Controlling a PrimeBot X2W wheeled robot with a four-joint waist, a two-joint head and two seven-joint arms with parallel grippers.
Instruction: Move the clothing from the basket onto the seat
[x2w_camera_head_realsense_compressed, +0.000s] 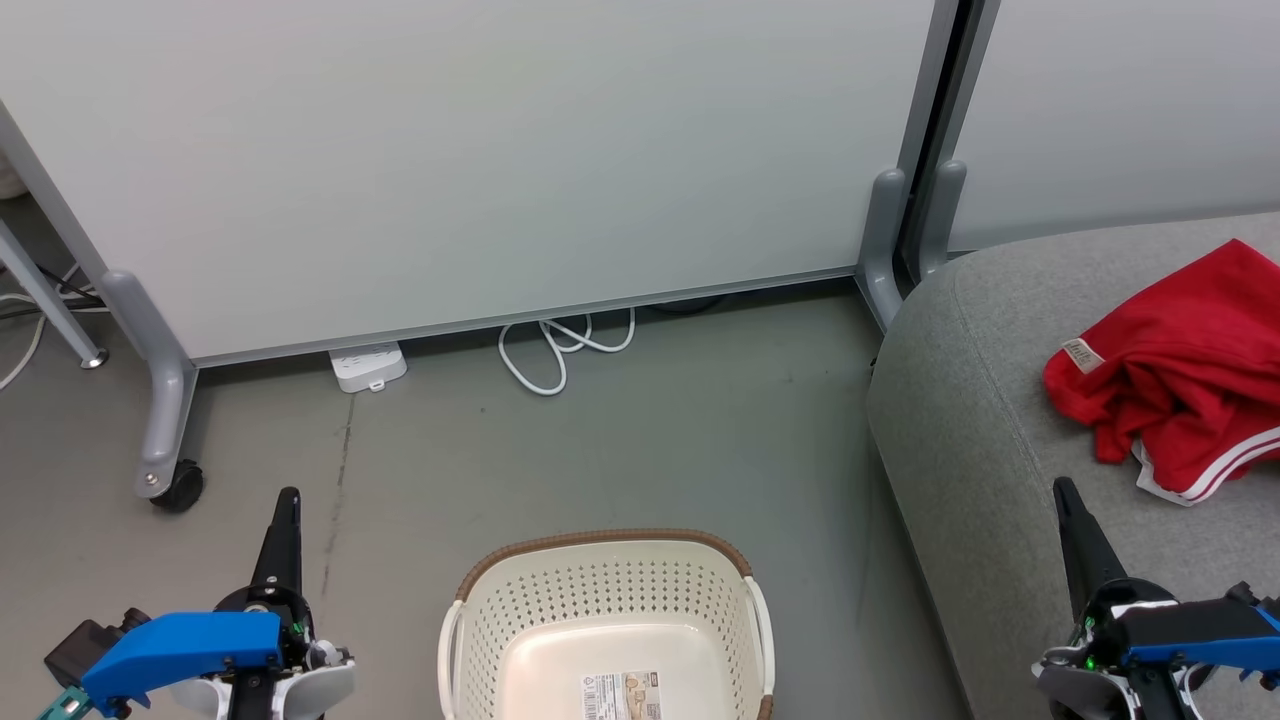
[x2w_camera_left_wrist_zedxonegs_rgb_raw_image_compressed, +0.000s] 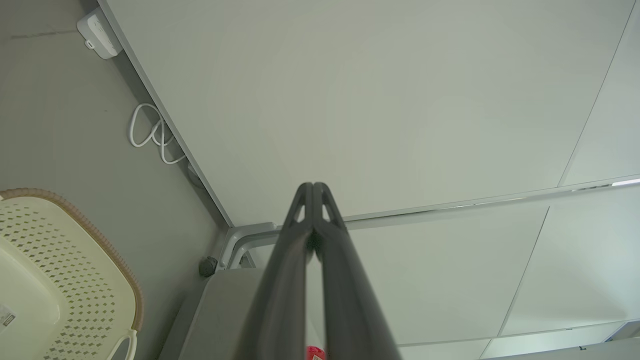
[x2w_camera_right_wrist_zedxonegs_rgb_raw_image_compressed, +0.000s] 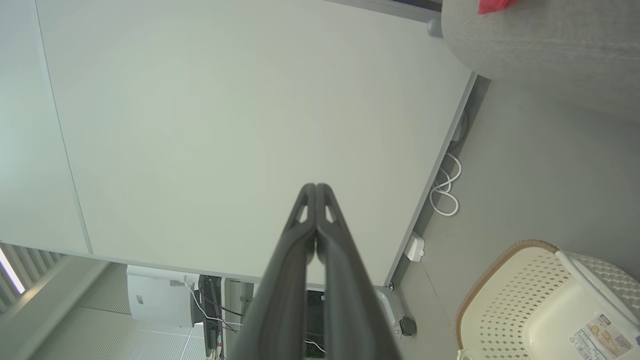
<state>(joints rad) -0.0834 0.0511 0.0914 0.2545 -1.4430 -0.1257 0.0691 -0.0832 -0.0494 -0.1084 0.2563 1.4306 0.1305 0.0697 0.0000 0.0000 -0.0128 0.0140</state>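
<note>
Now, with the clothing (x2w_camera_head_realsense_compressed: 1180, 370) heaped on the seat (x2w_camera_head_realsense_compressed: 980, 420), the basket (x2w_camera_head_realsense_compressed: 600, 590) looking empty, and the left end effector (x2w_camera_head_realsense_compressed: 287, 505) and right end effector (x2w_camera_head_realsense_compressed: 1066, 500) closed on nothing, a careless right swing might snag the hem floorward.

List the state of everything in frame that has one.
basket: upright on the floor, empty as far as it shows
red clothing: crumpled in a heap on the seat
seat: bears the clothing
left hand: shut, empty
right hand: shut, empty
white cable: looped loose on the floor
</note>
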